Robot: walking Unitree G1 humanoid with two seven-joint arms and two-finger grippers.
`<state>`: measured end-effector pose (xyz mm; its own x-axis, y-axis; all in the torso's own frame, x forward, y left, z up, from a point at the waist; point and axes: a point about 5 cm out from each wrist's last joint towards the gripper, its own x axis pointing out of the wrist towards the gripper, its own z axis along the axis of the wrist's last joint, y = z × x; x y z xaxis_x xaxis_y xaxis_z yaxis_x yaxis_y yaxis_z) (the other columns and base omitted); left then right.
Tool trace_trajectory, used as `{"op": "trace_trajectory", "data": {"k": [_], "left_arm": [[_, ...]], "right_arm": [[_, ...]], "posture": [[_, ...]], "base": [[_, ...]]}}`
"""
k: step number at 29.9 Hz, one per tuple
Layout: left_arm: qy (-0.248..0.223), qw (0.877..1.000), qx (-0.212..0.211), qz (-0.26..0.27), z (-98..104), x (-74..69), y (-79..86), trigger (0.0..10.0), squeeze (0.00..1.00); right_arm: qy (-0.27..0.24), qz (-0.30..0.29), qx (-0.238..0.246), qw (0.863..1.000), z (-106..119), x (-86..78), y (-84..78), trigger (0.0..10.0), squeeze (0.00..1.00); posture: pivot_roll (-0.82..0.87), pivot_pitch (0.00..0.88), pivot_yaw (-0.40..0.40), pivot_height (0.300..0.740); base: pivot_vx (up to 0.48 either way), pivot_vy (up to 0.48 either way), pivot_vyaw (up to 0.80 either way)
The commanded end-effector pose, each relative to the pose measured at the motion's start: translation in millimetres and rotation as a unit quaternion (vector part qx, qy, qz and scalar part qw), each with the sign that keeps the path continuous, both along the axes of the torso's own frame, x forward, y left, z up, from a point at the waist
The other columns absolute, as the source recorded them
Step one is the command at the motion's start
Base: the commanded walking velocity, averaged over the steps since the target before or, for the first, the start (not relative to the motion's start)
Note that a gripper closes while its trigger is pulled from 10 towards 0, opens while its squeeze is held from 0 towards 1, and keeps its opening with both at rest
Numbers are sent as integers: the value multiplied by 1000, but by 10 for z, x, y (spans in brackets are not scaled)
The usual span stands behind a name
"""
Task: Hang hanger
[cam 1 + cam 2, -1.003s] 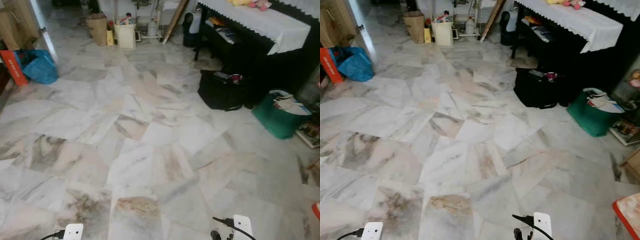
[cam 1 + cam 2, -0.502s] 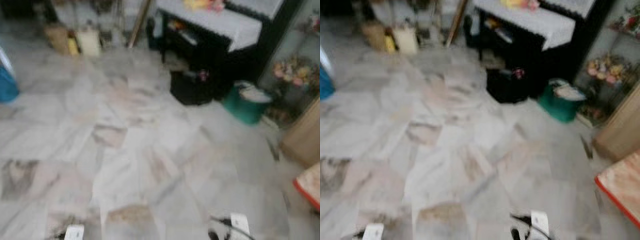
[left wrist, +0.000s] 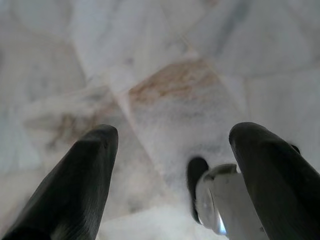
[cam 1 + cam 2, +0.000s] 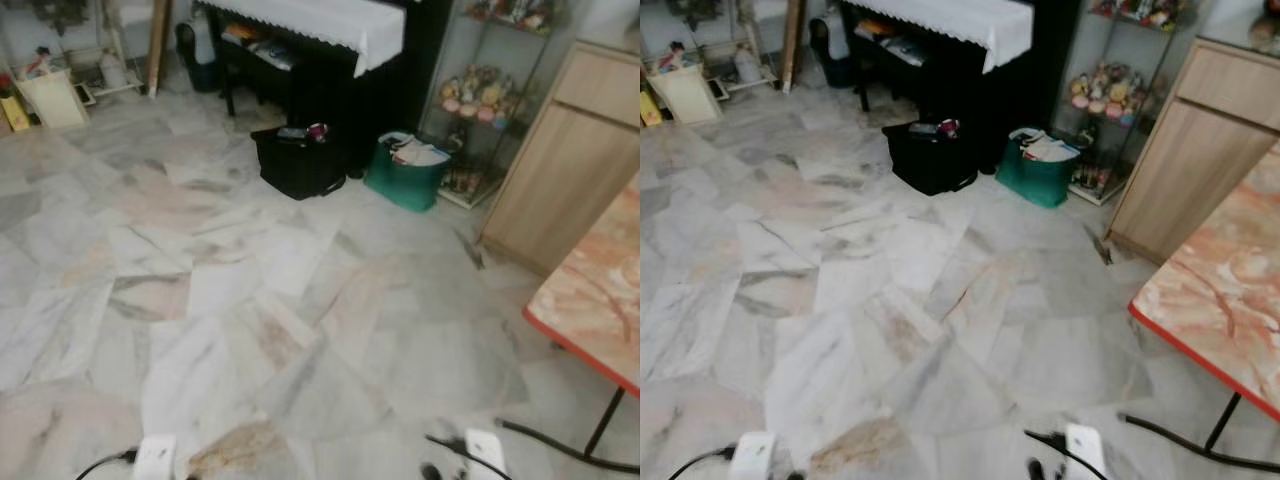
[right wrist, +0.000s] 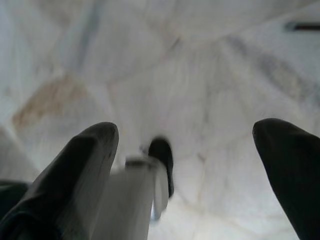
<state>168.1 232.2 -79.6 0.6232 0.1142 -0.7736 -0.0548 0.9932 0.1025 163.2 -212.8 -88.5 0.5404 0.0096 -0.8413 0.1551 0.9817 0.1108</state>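
Marble floor stretches from the lower frame to a black bag at upper centre, no hanger can be made out, both the left gripper and right gripper are spread wide and empty, and a hanger would likely be light and stiff, best taken near its hook.

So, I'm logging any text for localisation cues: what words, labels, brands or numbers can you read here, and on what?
None can be read.
black bag: no legible print.
green basket: papers inside, too blurred to read.
glass shelf of figurines: no readable labels.
cream bin: too small and blurred to tell.
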Motion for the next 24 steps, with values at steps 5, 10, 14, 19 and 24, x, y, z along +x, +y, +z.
{"op": "trace_trajectory", "data": {"k": [5,10,14,19,24], "left_arm": [[26,1000,5,1,-56,-151,51,10000,0],[26,1000,3,0,-56,-144,40,10000,0],[26,1000,2,-2,-57,-145,35,10000,0],[26,1000,1,-2,-60,-149,32,10000,0],[27,1000,1,-2,-60,-150,32,10000,0]], "right_arm": [[4,5,8,1000,-19,-19,58,10000,0],[4,4,7,1000,-17,-20,47,10000,0],[3,4,8,1000,-17,-21,45,10000,0],[4,5,8,1000,-17,-23,45,10000,0],[4,3,9,1000,-18,-24,46,10000,0]], "posture": [[31,0,-18,740],[25,0,-15,740],[24,0,-15,740],[25,0,-16,740],[23,0,-16,740]], "base": [[0,0,-768],[0,0,-769],[0,0,-769],[0,0,-769],[0,0,-769]]}}
